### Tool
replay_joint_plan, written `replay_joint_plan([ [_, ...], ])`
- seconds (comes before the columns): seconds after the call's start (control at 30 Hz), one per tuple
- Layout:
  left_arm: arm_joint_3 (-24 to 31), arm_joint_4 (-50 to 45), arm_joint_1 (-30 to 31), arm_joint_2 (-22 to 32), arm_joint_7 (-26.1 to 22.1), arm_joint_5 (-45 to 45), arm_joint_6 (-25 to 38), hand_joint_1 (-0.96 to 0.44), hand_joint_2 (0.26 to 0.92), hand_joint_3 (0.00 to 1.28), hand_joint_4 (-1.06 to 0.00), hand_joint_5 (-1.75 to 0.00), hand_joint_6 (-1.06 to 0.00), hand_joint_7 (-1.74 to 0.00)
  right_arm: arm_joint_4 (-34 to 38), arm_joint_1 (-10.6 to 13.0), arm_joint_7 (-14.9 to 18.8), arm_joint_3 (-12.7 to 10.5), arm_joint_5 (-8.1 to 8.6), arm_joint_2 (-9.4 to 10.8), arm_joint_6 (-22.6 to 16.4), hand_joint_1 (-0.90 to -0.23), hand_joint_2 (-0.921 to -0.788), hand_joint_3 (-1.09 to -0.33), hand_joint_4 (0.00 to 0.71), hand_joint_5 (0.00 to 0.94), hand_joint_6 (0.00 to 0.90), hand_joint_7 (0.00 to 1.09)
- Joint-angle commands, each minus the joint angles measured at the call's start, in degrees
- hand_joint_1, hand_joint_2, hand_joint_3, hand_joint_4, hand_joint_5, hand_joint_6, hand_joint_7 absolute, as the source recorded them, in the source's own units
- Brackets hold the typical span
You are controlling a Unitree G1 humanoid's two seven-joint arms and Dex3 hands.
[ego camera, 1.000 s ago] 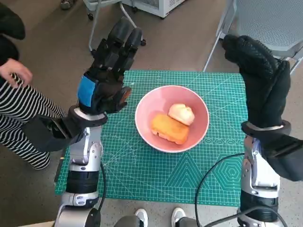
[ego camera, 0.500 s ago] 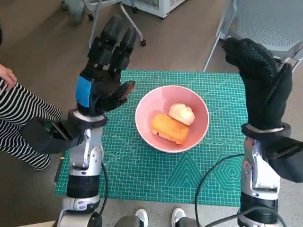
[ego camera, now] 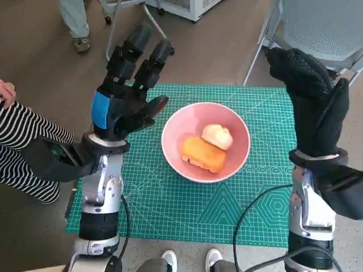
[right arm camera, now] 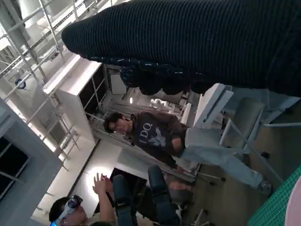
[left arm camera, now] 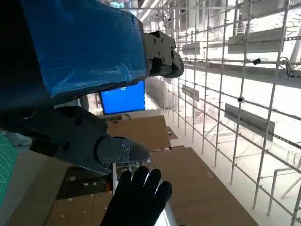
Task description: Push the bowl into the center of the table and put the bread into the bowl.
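Green mat (ego camera: 170,209) carries bowl (ego camera: 177,154) holding bread (ego camera: 203,154), between raised, empty, spread left hand (ego camera: 126,96) and right hand (ego camera: 313,102).

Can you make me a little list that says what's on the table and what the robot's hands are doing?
table cover: green cutting mat
bowl: pink bowl, near the middle of the mat
in the bowl: orange bread and a pale round bun, touching each other
left hand: left hand raised beside the bowl, fingers spread, holding nothing
right hand: right hand raised on the bowl's other side, fingers upright, holding nothing
touching the bowl: neither hand
nearby: a person in striped trousers, a grey chair
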Motion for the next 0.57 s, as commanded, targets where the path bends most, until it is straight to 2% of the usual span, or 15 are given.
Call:
replay_joint_plan([
  [0.03,-0.1,-1.2,0.6,-0.1,0.1,-0.3,0.5,-0.05,0.921,0.29,-0.26,0.0,-0.05,-0.55,0.2,1.3,0.4,0.1,0.84,0.2,0.5,-0.697,-0.921,-0.655,0.232,0.0,0.112,0.53],
  [0.57,0.3,0.4,-0.4,0.6,-0.6,1.0,-0.6,-0.05,0.921,0.3,-0.25,0.0,-0.03,-0.57,1.3,0.4,0.8,0.0,1.06,0.0,0.6,-0.694,-0.921,-0.655,0.229,0.0,0.111,0.52],
])
